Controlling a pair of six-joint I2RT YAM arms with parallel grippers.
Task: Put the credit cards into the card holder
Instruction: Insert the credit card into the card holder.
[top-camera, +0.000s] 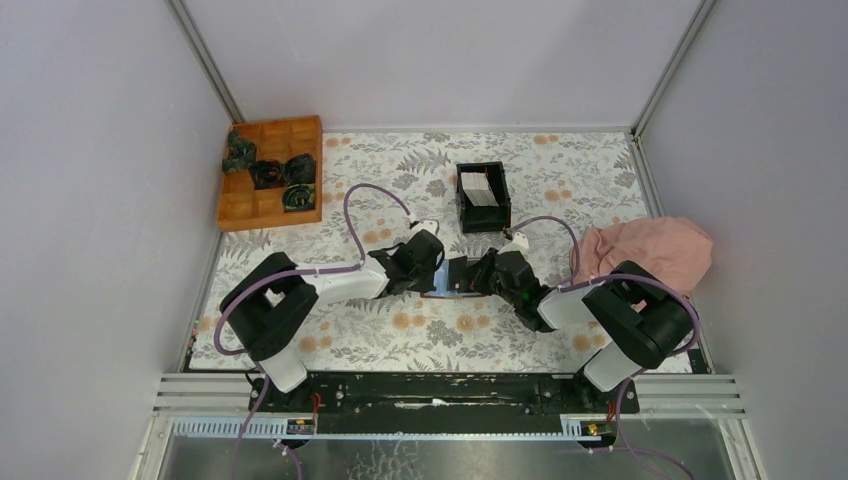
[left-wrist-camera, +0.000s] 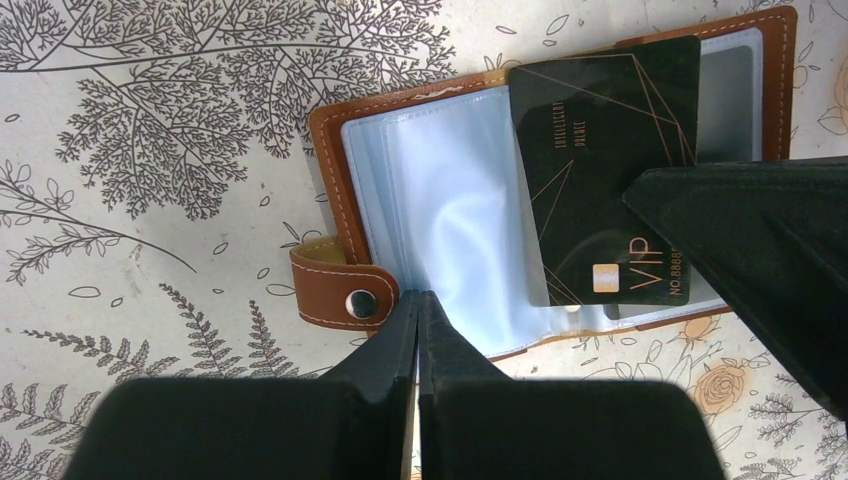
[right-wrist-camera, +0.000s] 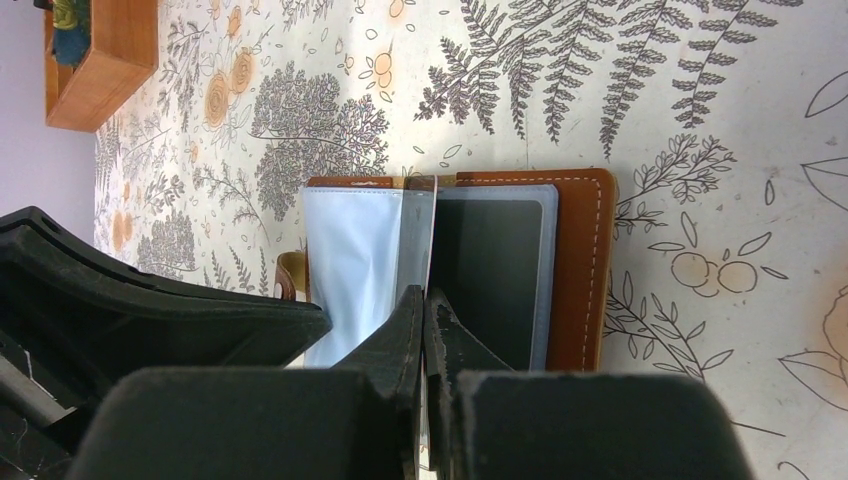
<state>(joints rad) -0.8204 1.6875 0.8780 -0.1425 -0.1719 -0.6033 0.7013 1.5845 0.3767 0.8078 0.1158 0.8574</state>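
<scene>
The brown card holder lies open at the table's middle, between both grippers. Its clear sleeves and brown cover show in both wrist views. My left gripper is shut, its tips pinching the near edge of a clear sleeve beside the snap tab. A black credit card with gold lettering slants over the sleeves, and in the right wrist view it shows edge-on. My right gripper is shut on it. More white credit cards stand in the black box.
The black box stands just behind the grippers. An orange wooden tray with dark bundles is at the back left. A pink cloth lies at the right edge, next to the right arm.
</scene>
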